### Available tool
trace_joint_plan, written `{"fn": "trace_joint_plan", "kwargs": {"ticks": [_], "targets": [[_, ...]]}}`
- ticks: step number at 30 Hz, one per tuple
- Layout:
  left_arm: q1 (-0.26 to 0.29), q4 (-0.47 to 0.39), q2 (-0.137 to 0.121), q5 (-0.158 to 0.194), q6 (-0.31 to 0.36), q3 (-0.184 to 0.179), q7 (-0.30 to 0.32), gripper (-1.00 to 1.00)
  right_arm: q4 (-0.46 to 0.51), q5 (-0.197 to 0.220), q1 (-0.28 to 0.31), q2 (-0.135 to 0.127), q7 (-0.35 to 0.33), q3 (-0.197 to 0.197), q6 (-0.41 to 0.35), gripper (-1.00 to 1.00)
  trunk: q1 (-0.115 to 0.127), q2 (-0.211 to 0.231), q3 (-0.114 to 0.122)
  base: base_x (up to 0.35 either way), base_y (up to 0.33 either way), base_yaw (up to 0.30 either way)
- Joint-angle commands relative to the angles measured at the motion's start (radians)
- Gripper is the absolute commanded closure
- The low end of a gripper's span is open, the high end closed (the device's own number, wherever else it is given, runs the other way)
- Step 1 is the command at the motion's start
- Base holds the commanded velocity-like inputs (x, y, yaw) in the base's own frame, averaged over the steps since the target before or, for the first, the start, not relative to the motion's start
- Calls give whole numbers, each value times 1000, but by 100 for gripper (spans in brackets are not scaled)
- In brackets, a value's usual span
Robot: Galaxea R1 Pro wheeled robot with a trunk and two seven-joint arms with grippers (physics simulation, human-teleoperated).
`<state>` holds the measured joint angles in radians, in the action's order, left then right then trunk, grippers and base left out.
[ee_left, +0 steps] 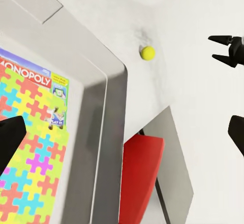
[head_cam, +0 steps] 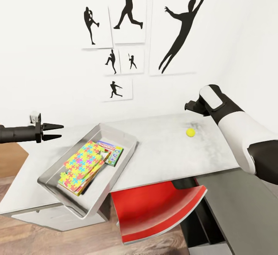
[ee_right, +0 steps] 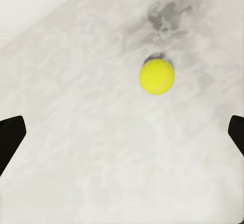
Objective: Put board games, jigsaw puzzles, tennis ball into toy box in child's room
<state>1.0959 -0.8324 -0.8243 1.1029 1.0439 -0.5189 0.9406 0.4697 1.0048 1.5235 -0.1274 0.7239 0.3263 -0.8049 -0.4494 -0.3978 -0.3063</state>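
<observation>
Our right pincer (ee_right: 122, 132) hangs wide open, empty, the tennis ball (ee_right: 156, 76) at one o'clock on the tabletop (ee_right: 76, 82); light, springy, roll-prone, we'd pinch its middle.

Non-task stuff: red chair (head_cam: 156, 208) tucked in low at the front, seat partly hidden, also visible in left wrist view (ee_left: 140, 178). Lower dark grey desk (head_cam: 239, 208) to the right. Black silhouette athlete pictures (head_cam: 181, 27) on white wall (head_cam: 46, 54), several small ones clustered left of a big one. Wood plank floor (head_cam: 58, 243) below.
</observation>
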Motion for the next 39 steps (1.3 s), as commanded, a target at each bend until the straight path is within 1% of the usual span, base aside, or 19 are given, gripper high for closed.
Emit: {"fn": "trace_joint_plan", "kwargs": {"ticks": [1, 10, 23, 30, 33, 34, 36, 37, 38, 39], "targets": [[2, 1, -1, 2, 3, -5, 4, -100, 1, 10, 1, 0, 8, 8, -2, -100, -1, -2, -4, 20, 0, 0], [2, 1, -1, 2, 3, -6, 4, -100, 1, 9, 1, 7, 8, 8, -2, -100, -1, -2, -18, 90, 13, 0], [2, 1, -1, 2, 3, -6, 4, -100, 0, 8, 0, 6, 8, 8, -2, -100, -1, -2, -39, 11, 2, 0], [2, 1, -5, 5, 3, 0, 8, -100, -27, 2, 0, 6, 8, 8, 0, -100, -1, -2, -51, 0, 0, 0], [2, -1, -18, 7, 3, 25, 46, -100, -41, -20, 0, 7, 8, 8, 0, -100, -1, -2, -55, 0, 0, 0], [2, -3, -25, 8, 3, 43, 87, -100, -45, -35, 0, 7, 8, 8, 1, -100, -1, -2, -57, 0, 0, 0], [2, -4, -31, 7, 3, 60, 139, -100, -47, -51, 0, 7, 7, 8, 1, -100, -1, -2, -60, 0, 0, 0], [2, -6, -38, 5, 3, 74, 196, -100, -49, -65, 0, 8, 7, 8, 1, -100, -1, -2, -62, 0, 0, 0], [2, -7, -42, 4, 3, 80, 225, -100, -49, -70, 0, 8, 7, 9, 1, -100, -1, -2, -64, 0, 0, 0], [2, -9, -51, 1, 3, 88, 278, -100, -50, -78, 0, 8, 7, 9, 1, -100, -1, -2, -65, 0, 0, 0]]}}
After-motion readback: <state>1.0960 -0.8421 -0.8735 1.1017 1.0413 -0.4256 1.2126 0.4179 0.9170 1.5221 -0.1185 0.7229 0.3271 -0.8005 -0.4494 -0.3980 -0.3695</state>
